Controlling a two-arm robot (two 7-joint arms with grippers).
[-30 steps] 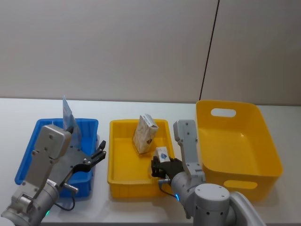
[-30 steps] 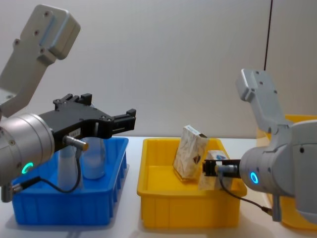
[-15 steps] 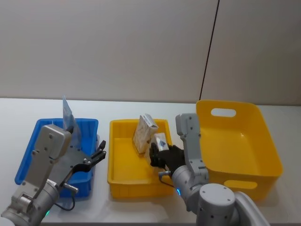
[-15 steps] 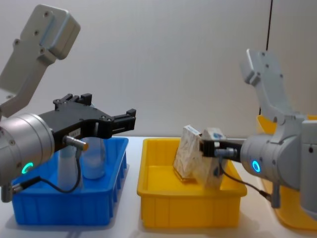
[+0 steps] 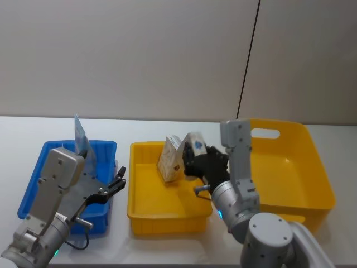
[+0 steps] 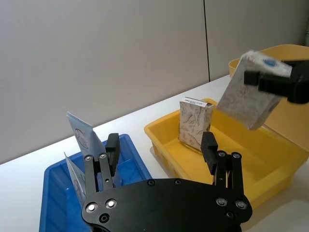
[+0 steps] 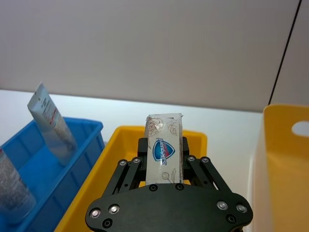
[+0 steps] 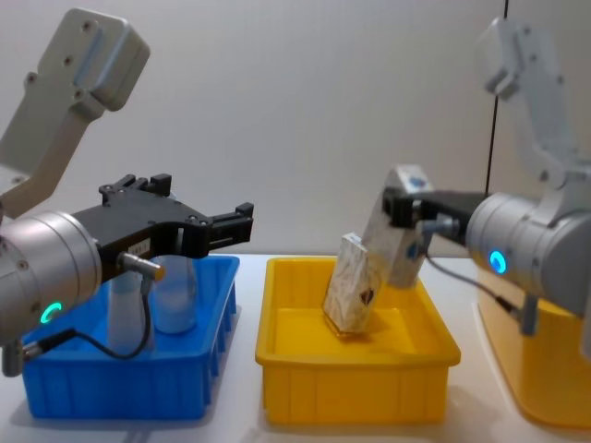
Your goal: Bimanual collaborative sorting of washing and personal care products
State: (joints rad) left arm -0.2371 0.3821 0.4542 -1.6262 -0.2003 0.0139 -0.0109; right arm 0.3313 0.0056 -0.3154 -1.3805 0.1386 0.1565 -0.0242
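My right gripper (image 5: 196,158) is shut on a small patterned carton (image 5: 193,146) and holds it tilted in the air above the small yellow tray (image 5: 140,215). The right wrist view shows the same carton (image 7: 164,146) clamped between the fingers. A second carton (image 5: 169,159) leans upright inside the tray. In the blue bin (image 5: 36,173) stand a pale squeeze tube (image 5: 81,136) and a translucent bottle (image 8: 174,297). Over the blue bin's right edge hovers my left gripper (image 5: 115,185), open and holding nothing.
A large yellow bin (image 5: 290,167) with handle cut-outs stands to the right of the tray, just beyond the lifted carton. All three containers sit in a row on a white table (image 5: 17,134) against a plain wall.
My right gripper has lifted the carton from the tray's near right corner up and away, to well above the tray. The left arm has not moved.
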